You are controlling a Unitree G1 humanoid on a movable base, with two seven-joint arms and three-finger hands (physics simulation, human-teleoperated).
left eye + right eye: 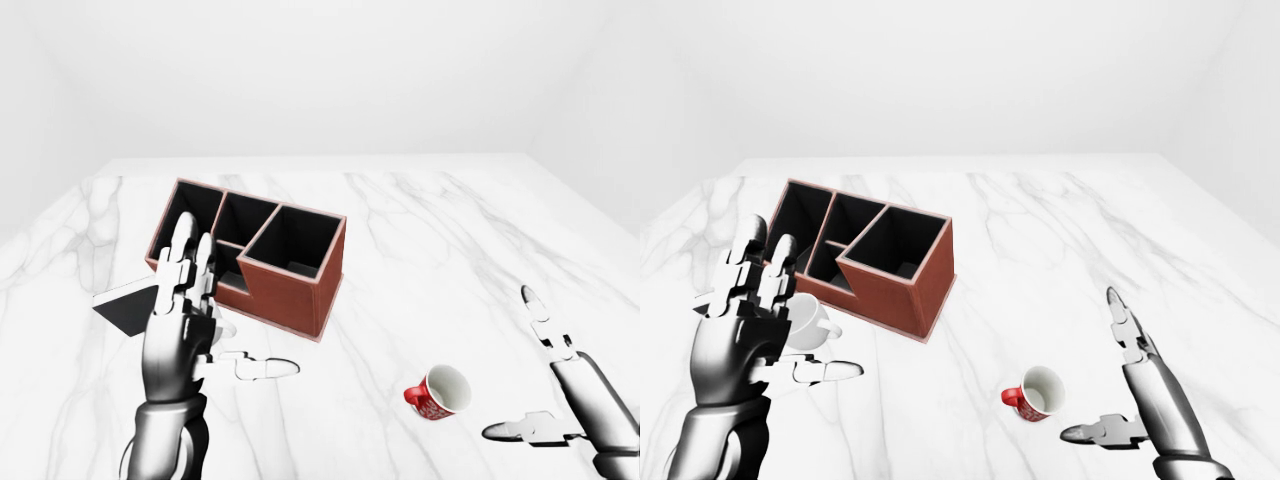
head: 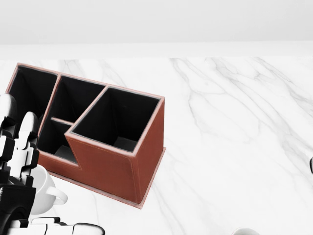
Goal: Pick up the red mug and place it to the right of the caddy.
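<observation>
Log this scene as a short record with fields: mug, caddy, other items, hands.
red mug: upright on the marble table, lower right of the caddy
caddy: brown, upright, compartments look empty
white mug: upright, left of the caddy, behind the left hand
left hand: open, raised
right hand: open, right of the red mug, not touching

White marble tabletop veined in grey, filling the lower part of each view, plain white walls rising beyond the tabletop's far edge, wall corners faintly visible above it, soft even shadowless light
</observation>
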